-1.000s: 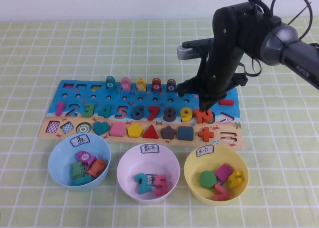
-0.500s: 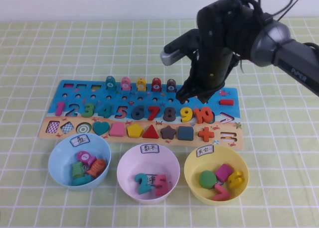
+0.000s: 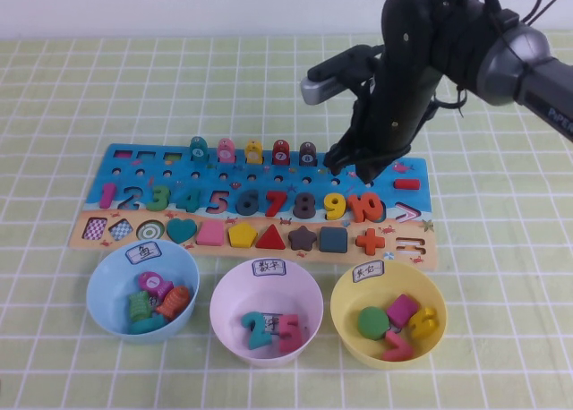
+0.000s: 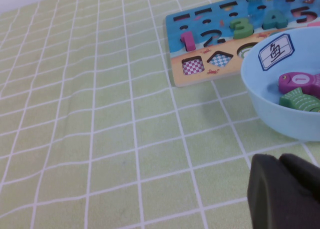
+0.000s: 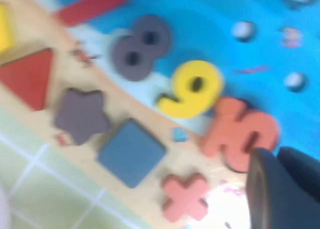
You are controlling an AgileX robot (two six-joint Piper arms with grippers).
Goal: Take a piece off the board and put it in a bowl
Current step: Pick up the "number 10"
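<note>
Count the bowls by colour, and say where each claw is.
Light blue bowl: 1
Pink bowl: 1
Yellow bowl: 1
Total: 3
Right claw: shut, just above the orange-red 10 on the board.
Left claw: low over the cloth beside the light blue bowl.

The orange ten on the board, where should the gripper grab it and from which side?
Judging by its pose, from straight above. The orange ten sits crooked on the board, with the yellow nine close on one side, so pinching across its near and far edges looks safest. The right gripper, shut, hovers just behind it; the left gripper sits by the blue bowl.
</note>
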